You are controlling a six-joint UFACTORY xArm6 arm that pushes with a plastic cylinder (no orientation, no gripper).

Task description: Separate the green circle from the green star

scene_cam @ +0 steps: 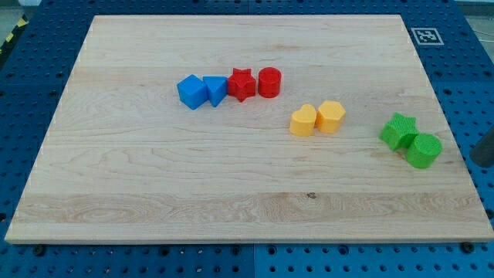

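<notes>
The green star (pixel 399 130) and the green circle (pixel 424 150) lie touching near the wooden board's (pixel 154 177) right edge. The circle is at the star's lower right. A dark shape at the view's right edge is my rod. My tip (pixel 480 163) is just off the board, to the right of the green circle, with a small gap between them.
Two yellow blocks (pixel 303 121) (pixel 331 116) lie side by side left of the green pair. Farther up and left, a blue cube (pixel 191 92), a blue triangle (pixel 215 89), a red star (pixel 241 84) and a red circle (pixel 269 82) form a row. A marker tag (pixel 426 35) sits beyond the board's top right corner.
</notes>
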